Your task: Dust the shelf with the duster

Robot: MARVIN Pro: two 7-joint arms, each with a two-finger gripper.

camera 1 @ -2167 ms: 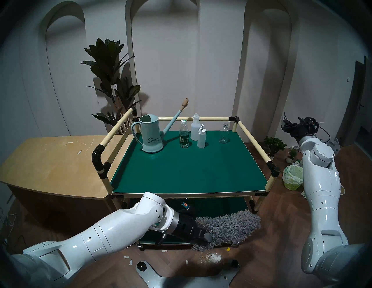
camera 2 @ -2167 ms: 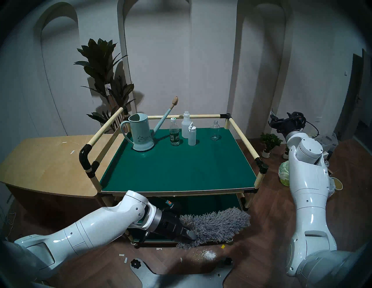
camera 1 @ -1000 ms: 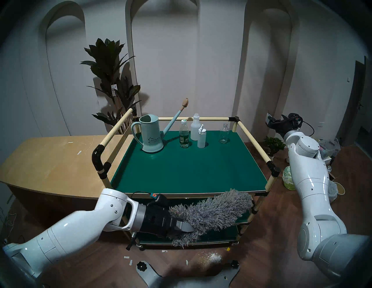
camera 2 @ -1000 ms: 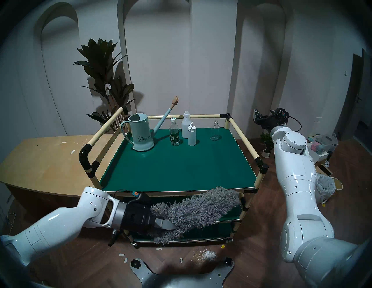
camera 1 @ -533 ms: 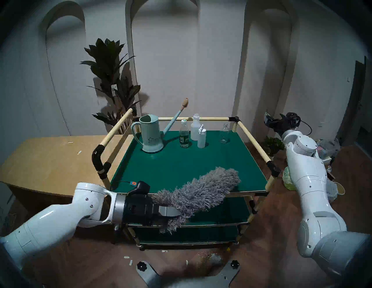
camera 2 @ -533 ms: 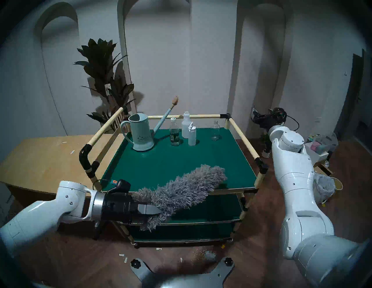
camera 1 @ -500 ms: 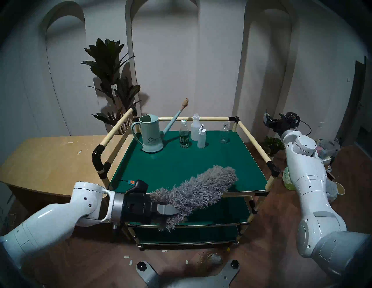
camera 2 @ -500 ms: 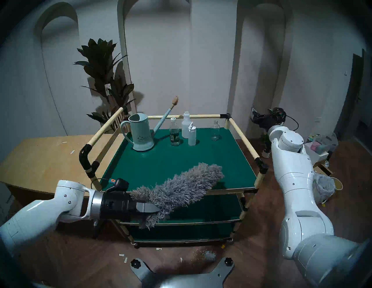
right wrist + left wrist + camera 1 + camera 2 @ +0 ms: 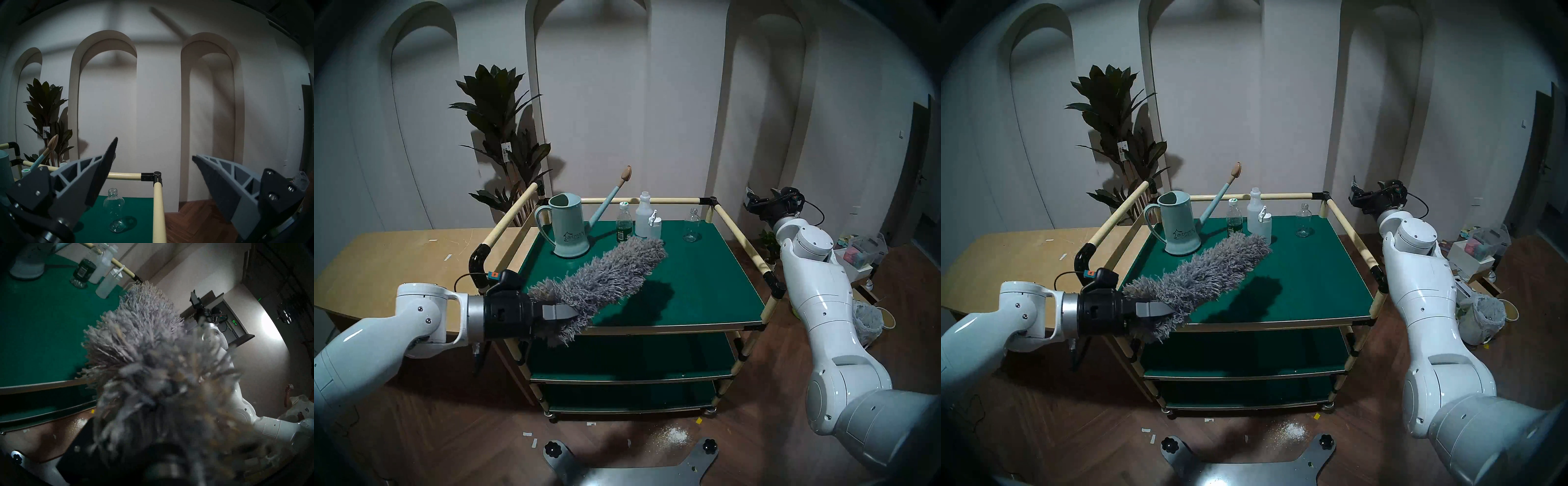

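Note:
The shelf [image 9: 687, 288] is the dark-green top tier of the cart, railed by cream tubes. My left gripper [image 9: 566, 315] is shut on the near end of the fluffy grey duster [image 9: 605, 275], at the shelf's front left corner. The duster slants up and to the right, held in the air above the shelf, its far tip close in front of the bottles. Its shadow falls on the green surface. The duster fills the left wrist view [image 9: 144, 344]. Its dark handle is hidden. My right gripper [image 9: 751, 203] is open and empty, beyond the shelf's back right corner, also in its wrist view [image 9: 153, 159].
A pale blue watering can [image 9: 568, 230], a green-labelled bottle [image 9: 623, 227], two white plastic bottles [image 9: 644, 217] and a clear glass bottle [image 9: 691, 228] stand along the back of the shelf. A tan wooden table [image 9: 398, 268] lies left. White powder [image 9: 673, 436] lies on the floor.
My left arm has lifted the duster from beside the cart's lower tiers up over the front edge and to above the top shelf. My right gripper has drifted left toward the back right corner.

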